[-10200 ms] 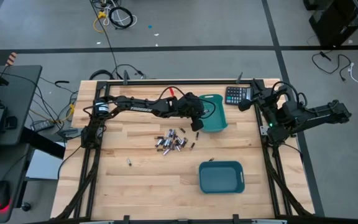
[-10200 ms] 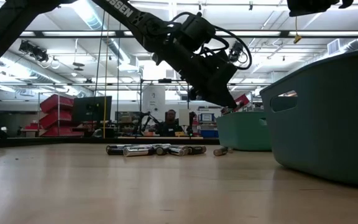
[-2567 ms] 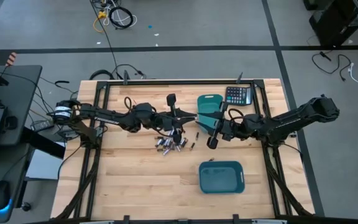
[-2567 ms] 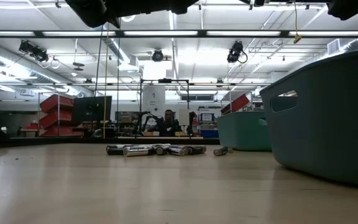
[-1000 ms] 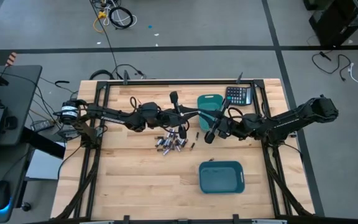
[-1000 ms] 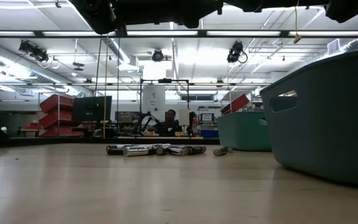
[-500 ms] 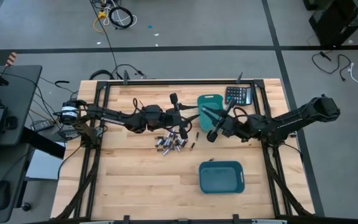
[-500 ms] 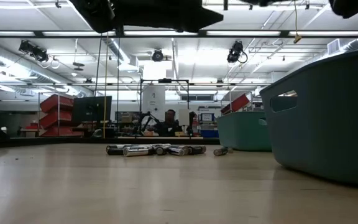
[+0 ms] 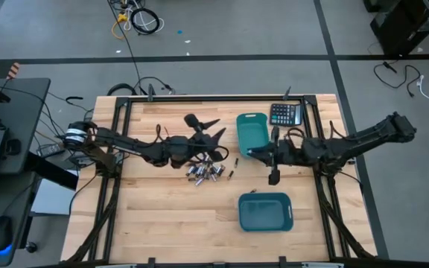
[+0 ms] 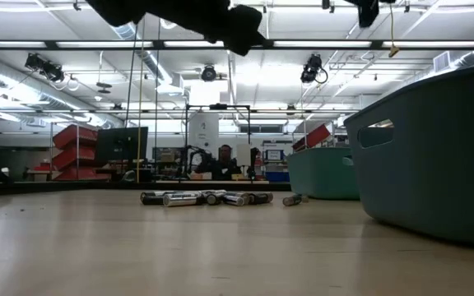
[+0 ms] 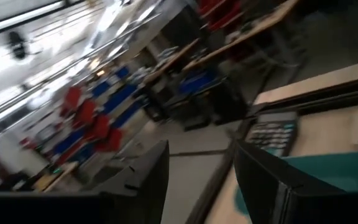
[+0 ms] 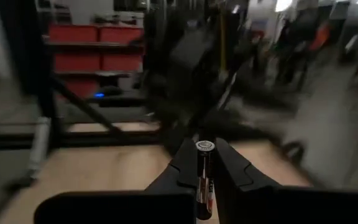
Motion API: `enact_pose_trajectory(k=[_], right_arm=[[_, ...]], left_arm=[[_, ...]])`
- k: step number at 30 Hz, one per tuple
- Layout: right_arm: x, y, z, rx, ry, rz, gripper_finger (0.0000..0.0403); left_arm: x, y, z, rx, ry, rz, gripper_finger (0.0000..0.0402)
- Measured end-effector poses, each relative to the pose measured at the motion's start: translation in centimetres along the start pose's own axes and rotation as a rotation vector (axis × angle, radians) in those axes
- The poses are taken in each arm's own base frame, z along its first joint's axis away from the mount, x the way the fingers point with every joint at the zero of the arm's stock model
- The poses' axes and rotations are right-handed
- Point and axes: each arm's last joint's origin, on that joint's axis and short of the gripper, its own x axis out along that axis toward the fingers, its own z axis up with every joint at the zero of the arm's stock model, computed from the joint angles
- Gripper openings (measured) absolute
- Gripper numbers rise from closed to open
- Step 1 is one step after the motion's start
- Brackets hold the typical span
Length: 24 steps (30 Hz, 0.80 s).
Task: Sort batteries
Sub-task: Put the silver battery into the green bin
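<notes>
Between the two teal bins, the right gripper hangs above bare table, fingers pinched on a single battery. In the right wrist view that cell stands crosswise to the fingers, its silvery cap end poking out between the tips, dark body with a red band down between them. So the held battery points across the way the gripper points.

The near bin lies just ahead of the gripper toward the front edge of the table; the far bin sits just behind it, beside the calculator. My read: the drop goes into one of these, and the far bin is the shorter reach. Which one suits this cell I cannot tell. Nothing seems to block either path, only the bin walls to clear.

The left gripper is up off the table above and behind the pile, fingers partly open and empty; the left wrist view shows a clear gap between them.

The remaining batteries lie in a loose heap mid-table, mixed directions, mostly flat on their sides, as the low view shows. The left arm is plainly nearer the heap. A stray cell lies well apart from it.
</notes>
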Motion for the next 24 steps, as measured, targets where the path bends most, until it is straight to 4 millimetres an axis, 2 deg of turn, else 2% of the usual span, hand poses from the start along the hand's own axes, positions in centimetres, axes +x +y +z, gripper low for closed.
enact_pose_trajectory(k=[5, 9, 12, 17, 24], right_arm=[[1.0, 0.8, -3.1, 0.214, 0.274, 0.146, 0.0018], [1.5, 2.7, -4.3, 0.288, 0.368, 0.203, 0.0018], [1.8, 4.2, -3.9, 0.267, 0.431, 0.178, 0.0018], [2.0, 6.2, -2.0, 0.184, 0.466, 0.081, 0.0018], [1.5, 6.8, -0.5, 0.121, 0.435, -0.016, 0.0017]], left_arm=[[-0.8, 0.2, 0.5, 0.013, 0.037, 0.03, 0.0177], [-1.4, -0.2, 0.8, -0.011, 0.028, 0.01, 0.0177], [-2.0, -0.7, 1.1, -0.025, 0.018, -0.013, 0.0177], [-3.6, -1.9, 1.7, -0.053, 0.0, -0.074, 0.0177], [-6.4, -3.6, 2.7, -0.063, -0.025, -0.145, 0.0177]])
